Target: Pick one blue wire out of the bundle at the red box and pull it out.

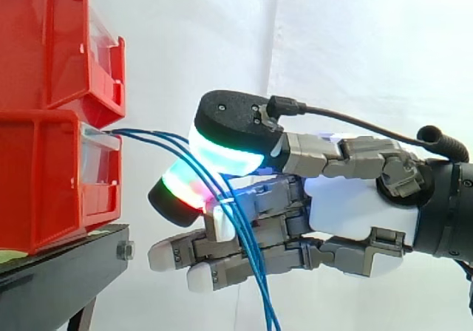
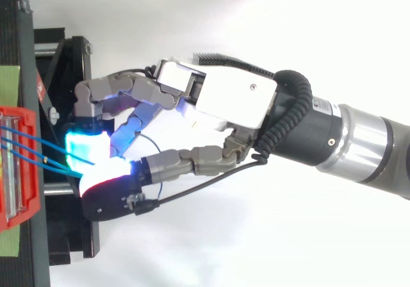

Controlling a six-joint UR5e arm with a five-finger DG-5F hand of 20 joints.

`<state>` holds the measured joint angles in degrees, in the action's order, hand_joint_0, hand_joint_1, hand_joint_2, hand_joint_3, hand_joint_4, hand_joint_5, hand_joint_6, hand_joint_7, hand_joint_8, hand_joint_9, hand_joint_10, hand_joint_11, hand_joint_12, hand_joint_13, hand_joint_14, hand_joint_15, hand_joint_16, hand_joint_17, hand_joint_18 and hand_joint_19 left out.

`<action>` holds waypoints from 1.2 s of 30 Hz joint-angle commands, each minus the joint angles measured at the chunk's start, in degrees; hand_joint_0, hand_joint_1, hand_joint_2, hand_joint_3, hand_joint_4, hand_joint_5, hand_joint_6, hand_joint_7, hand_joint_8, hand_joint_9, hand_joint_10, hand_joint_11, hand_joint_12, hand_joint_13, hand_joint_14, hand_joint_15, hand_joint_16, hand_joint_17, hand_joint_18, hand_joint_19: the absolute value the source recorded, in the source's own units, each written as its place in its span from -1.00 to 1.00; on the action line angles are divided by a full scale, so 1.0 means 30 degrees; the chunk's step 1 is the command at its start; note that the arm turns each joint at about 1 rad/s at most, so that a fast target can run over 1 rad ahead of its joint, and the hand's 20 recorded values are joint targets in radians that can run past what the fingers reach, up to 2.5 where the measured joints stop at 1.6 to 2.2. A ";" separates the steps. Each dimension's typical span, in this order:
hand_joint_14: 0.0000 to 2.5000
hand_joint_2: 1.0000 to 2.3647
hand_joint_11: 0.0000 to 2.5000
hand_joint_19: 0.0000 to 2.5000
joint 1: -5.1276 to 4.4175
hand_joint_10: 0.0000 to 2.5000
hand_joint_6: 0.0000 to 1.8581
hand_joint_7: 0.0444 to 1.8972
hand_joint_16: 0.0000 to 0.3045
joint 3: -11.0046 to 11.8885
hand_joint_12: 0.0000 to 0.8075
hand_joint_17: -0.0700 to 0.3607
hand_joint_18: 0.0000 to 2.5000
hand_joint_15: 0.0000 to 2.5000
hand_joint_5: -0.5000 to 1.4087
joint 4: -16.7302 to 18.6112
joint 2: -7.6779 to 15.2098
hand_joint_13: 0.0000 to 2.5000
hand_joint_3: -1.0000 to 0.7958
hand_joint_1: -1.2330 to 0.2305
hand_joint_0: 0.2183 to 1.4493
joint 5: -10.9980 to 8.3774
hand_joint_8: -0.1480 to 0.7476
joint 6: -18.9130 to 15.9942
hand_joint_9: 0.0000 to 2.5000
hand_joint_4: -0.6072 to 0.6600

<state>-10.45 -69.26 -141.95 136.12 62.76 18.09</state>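
We judged the job to be about halfway. The grasp had been made, but nothing had yet been pulled free, since the blue wires [image 1: 148, 134] ran from the front of the lower red box [image 1: 44, 176], just beyond the fingertips, in a shallow arc straight into the pinch. The hand [image 1: 355, 205] had its fingers closed on them. One thick glowing pad [image 1: 222, 150] sat on top of the strands and a second pad [image 1: 181, 190] pressed up from beneath, with the wires passing between the two. Behind the pinch they dropped down across the lower fingers and hung away below them. We could not tell whether a single strand or several were caught, so separating one wire and drawing it back away from the box was what we took to be left. The hand lay level, palm facing sideways, fingertips aimed at the box. The lower fingers were held out nearly straight under the pinch, just clear of the black stand [image 1: 52, 272] that carried the boxes.
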 commanded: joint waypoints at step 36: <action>-0.99 -0.97 -0.53 -0.59 -0.0004 -0.98 -0.14 0.31 -0.70 0.0000 -0.25 -0.19 -0.67 -0.75 -0.60 0.0001 -0.0023 -0.61 -0.18 -0.50 -0.36 -0.0003 -0.27 0.0004 -0.25 0.13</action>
<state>-10.46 -69.26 -141.94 136.09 62.76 18.11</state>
